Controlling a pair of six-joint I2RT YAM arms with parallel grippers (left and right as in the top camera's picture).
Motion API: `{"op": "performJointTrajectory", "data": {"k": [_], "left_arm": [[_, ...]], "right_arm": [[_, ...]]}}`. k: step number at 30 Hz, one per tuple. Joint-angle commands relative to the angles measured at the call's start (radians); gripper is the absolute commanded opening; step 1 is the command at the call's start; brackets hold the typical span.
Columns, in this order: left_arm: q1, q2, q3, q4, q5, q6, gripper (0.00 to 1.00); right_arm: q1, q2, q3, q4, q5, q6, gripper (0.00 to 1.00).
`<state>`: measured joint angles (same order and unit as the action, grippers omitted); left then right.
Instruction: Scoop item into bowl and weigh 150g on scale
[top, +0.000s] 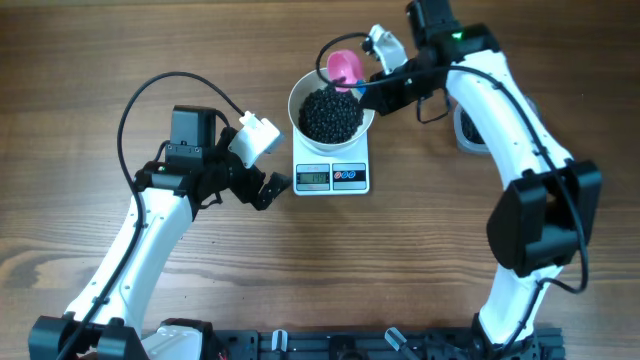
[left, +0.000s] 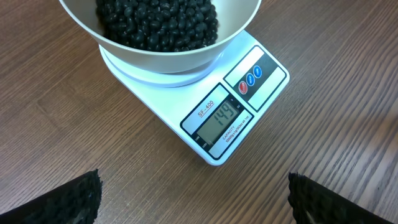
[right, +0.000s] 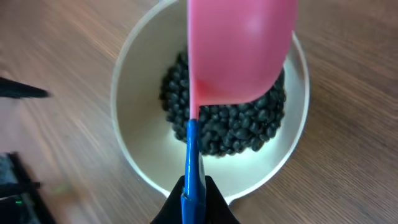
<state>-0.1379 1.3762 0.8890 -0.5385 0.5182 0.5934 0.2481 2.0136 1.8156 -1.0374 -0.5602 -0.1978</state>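
Tiny round black beans (right: 249, 124): likely loose, rolling, scoop-only. Right gripper (right: 193, 198) clamped on blue handle (right: 191, 155) of pink plastic scoop (right: 239, 50); left gripper (top: 272, 188) wide open, empty.

The left arm (top: 150, 240) and right arm (top: 520, 130) are white tubular links joined by black housings. Thin black cables (top: 150, 88) loop over them. A green light (top: 458, 37) glows on the right arm. The left gripper (top: 270, 188) has black, coarse-grained fingertips (left: 68, 199). The right gripper (right: 194, 202) looks black too, though blurred.
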Motion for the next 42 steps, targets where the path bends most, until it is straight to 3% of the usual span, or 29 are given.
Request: {"op": "performJointTrajectory", "data": {"k": [1,42], "left_arm": [[0.003,-0.002,-0.006,0.0,0.008,0.005,1.0],[0.003,-0.002,-0.006,0.0,0.008,0.005,1.0]], "right_arm": [[-0.027,-0.064,0.026,-0.014,-0.1,0.018,0.04],[-0.034,-0.069,0.026,-0.034,-0.084,0.018,0.04]]}}
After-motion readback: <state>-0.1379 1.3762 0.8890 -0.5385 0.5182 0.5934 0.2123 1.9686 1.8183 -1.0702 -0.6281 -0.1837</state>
